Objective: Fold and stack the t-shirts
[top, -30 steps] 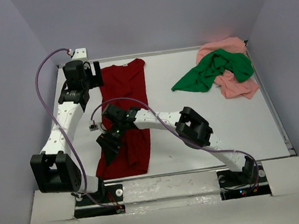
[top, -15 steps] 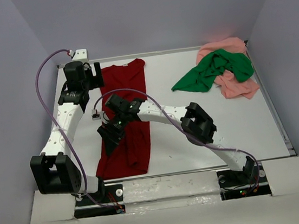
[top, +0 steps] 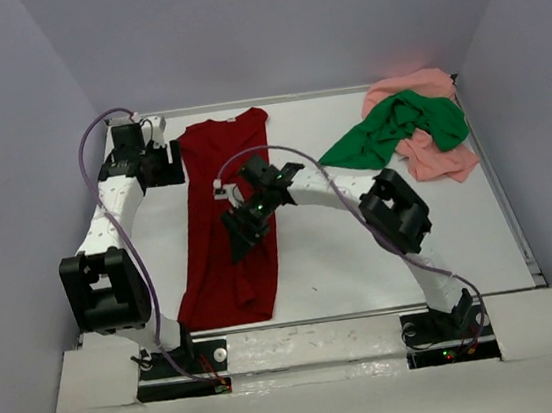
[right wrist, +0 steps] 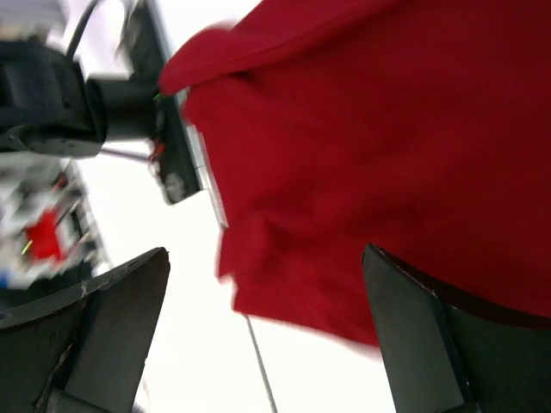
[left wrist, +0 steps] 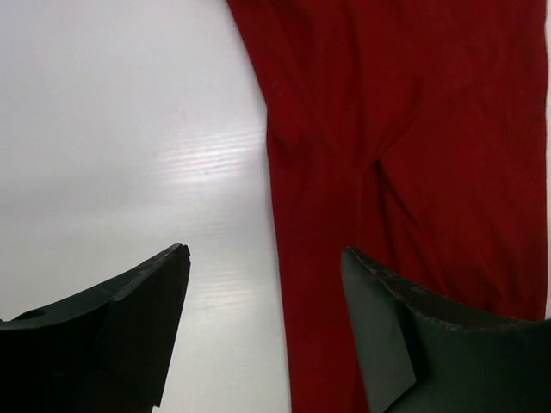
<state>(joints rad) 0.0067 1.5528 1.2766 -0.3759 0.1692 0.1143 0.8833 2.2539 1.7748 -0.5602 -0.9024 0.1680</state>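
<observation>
- Top external view: dark red t-shirt (top: pixel 209 250) lies lengthwise, upper centre to lower left.
- Right pincer (top: pixel 241 241), released, hangs over its middle; left pincer (top: pixel 168 164), released, sits beside its upper-left edge.

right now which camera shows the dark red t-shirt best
The top external view: nearly the whole dark red t-shirt lies there as a long strip. The left wrist view shows only a broad stretch, the right wrist view a blurred corner.
</observation>
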